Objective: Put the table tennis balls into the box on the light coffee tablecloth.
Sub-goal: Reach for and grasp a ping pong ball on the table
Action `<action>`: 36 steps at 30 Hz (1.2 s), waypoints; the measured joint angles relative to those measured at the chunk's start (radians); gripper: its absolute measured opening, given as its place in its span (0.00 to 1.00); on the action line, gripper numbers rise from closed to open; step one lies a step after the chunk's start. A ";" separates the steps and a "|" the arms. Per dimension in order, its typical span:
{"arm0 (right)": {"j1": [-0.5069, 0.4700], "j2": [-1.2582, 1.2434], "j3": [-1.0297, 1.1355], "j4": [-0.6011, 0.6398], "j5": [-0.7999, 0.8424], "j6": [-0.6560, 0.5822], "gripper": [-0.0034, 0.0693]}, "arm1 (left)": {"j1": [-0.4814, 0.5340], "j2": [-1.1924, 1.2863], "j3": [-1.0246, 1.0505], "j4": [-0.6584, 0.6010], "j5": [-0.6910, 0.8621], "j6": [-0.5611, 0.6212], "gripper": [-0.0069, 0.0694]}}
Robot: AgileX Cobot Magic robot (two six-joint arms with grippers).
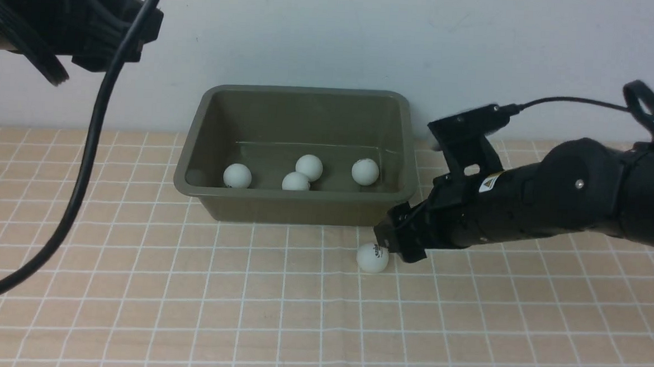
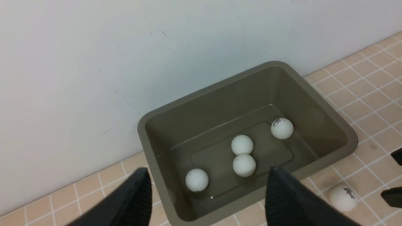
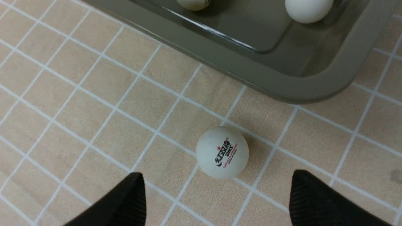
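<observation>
Right gripper (image 3: 216,188): jaws spread wide, nothing held. Both black fingertips (image 3: 133,191) sit low over the light coffee tablecloth (image 1: 186,310). One loose table tennis ball (image 3: 222,152) lies just ahead of the tips, in line with the gap between them, with cloth visible on both sides of it, so it is not gripped. In the front view the gripper tip overlaps the ball's upper right edge; can't tell if it touches. The right arm comes in from the right, with the gripper pointing toward the robot's left and angled down.

Left gripper (image 2: 209,171): partly open and empty, held high over the near left part of the box (image 1: 292,209), touching nothing.

The box has its open top facing up. Its long axis runs left to right, parallel to the wall, with the back rim close to the wall. It sits on the cloth.

Four balls are inside on the floor: one at the left (image 1: 237,175), two in the middle touching or nearly so (image 1: 296,182) (image 1: 309,167), and one at the right (image 1: 365,171).

The fifth ball is outside on the cloth, just in front of the box's front right corner, clear of the wall. Its printed logo faces up toward the right wrist camera.
</observation>
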 joint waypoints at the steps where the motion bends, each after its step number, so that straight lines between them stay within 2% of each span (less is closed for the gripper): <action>1: 0.000 0.017 -0.010 0.008 0.004 0.000 0.81 | 0.000 0.000 0.000 0.000 0.000 0.000 0.62; 27: 0.031 0.277 -0.142 0.093 0.005 -0.047 0.80 | 0.000 0.011 0.000 -0.001 0.022 0.001 0.62; 31: 0.031 0.295 -0.142 0.091 0.006 -0.031 0.72 | 0.000 0.011 0.000 -0.001 0.022 0.001 0.62; 33: 0.031 0.295 -0.143 0.082 0.006 -0.027 0.55 | 0.000 0.011 0.000 -0.001 0.022 0.001 0.62; 34: 0.031 0.294 -0.143 0.071 0.008 -0.026 0.50 | 0.000 0.011 0.000 -0.001 0.022 0.001 0.62; 36: 0.029 0.288 -0.143 0.043 0.021 -0.021 0.52 | 0.000 0.011 0.000 -0.001 0.022 0.001 0.62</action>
